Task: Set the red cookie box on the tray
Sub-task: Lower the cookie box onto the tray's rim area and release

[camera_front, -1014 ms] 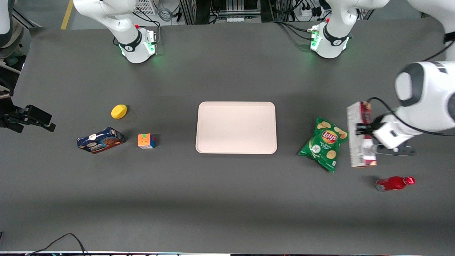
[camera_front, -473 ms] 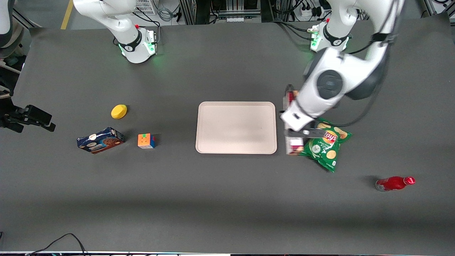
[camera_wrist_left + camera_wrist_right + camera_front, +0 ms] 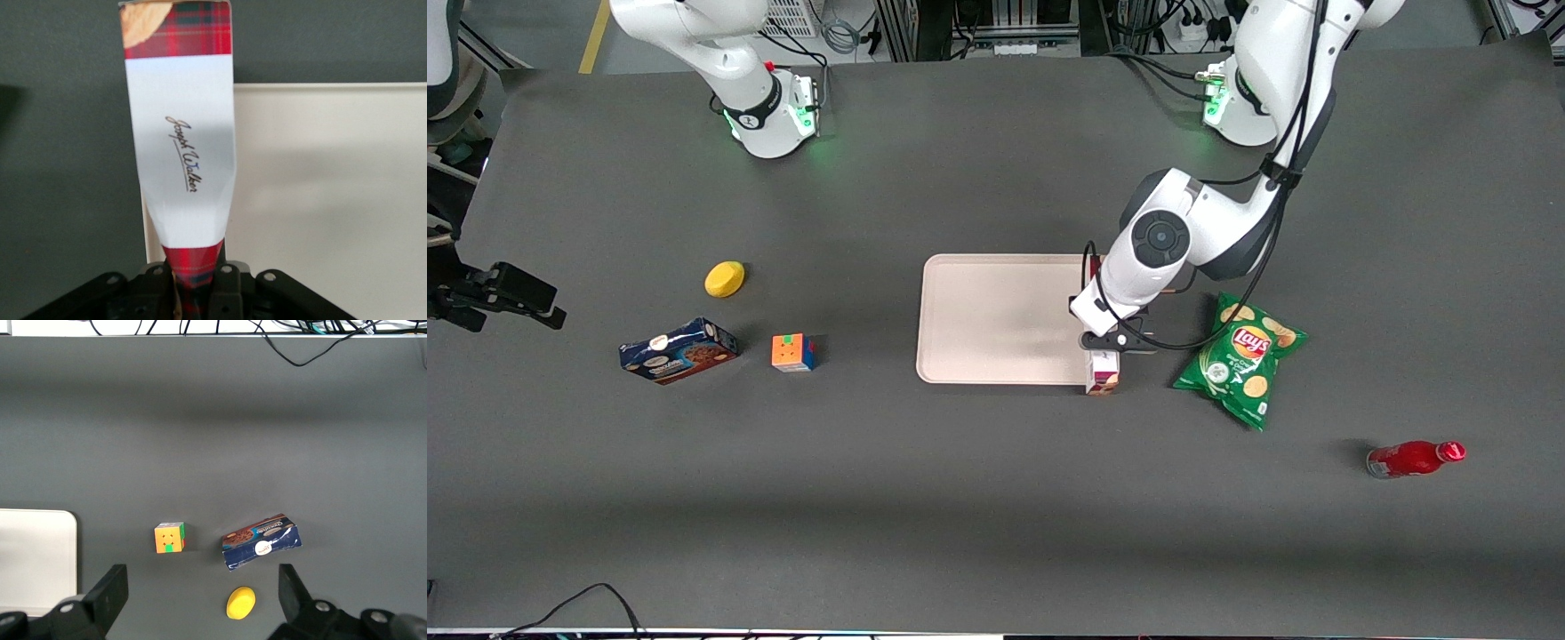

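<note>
The red cookie box [image 3: 183, 147] hangs in my left gripper [image 3: 193, 283], which is shut on its tartan end. The white label with the script signature faces the wrist camera. In the front view the gripper [image 3: 1110, 342] holds the box over the tray's short edge nearest the working arm. Only the box's near end [image 3: 1102, 375] shows below the wrist there. The pale pinkish tray [image 3: 996, 320] lies flat in the middle of the table with nothing on it. In the left wrist view the tray [image 3: 333, 200] lies beside and under the box.
A green chips bag [image 3: 1240, 360] lies beside the tray toward the working arm's end, and a red bottle [image 3: 1414, 459] lies nearer the camera. Toward the parked arm's end are a colour cube [image 3: 792, 352], a dark blue cookie box [image 3: 679, 350] and a yellow object [image 3: 725, 278].
The left arm has carried the red cookie box sideways from the working arm's end, over the chips bag, to the tray's edge. Nothing else has moved.
</note>
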